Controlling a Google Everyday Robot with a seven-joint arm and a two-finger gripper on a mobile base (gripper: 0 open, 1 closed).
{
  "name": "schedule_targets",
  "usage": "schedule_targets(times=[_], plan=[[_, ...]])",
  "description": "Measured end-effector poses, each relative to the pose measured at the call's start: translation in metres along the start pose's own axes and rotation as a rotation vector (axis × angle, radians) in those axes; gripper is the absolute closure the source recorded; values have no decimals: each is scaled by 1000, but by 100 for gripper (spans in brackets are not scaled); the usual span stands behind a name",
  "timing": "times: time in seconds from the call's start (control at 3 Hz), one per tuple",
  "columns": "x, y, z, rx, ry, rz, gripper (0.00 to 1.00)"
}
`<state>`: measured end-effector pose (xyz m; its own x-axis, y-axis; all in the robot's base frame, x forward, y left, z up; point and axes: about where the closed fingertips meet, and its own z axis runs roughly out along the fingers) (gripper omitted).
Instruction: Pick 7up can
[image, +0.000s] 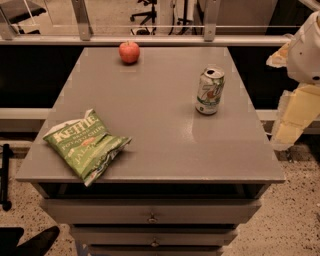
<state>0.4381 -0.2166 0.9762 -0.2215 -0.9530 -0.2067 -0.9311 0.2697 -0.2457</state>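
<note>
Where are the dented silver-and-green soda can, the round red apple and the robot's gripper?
Silver-and-green 7up can (210, 91), camera view, printed side.
Red apple (129, 52), camera view, front skin.
Gripper (286, 131), camera view, right of the table (165, 145), lower end.

The gripper (292, 117) is held off the table's (165, 150) right edge; the upright 7up can (210, 91) (dented) is seen left of it, Kettle chip bag (86, 142) and apple (129, 52) farther off.

One view only. Set high at the near side of the worktop (160, 105), tilted down, facing the far railing (150, 41). Fairly near. Pincer (292, 117), seemingly, at right edge, beside the worktop.
</note>
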Motion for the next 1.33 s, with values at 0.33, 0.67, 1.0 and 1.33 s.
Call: schedule_targets(times=[0.33, 0.67, 1.0, 1.33], plan=[[0, -11, 9, 14, -42, 20, 0], [0, -48, 50, 40, -204, 92, 0], [-8, -83, 82, 68, -359, 147, 0], [-21, -106, 100, 72, -504, 202, 0]])
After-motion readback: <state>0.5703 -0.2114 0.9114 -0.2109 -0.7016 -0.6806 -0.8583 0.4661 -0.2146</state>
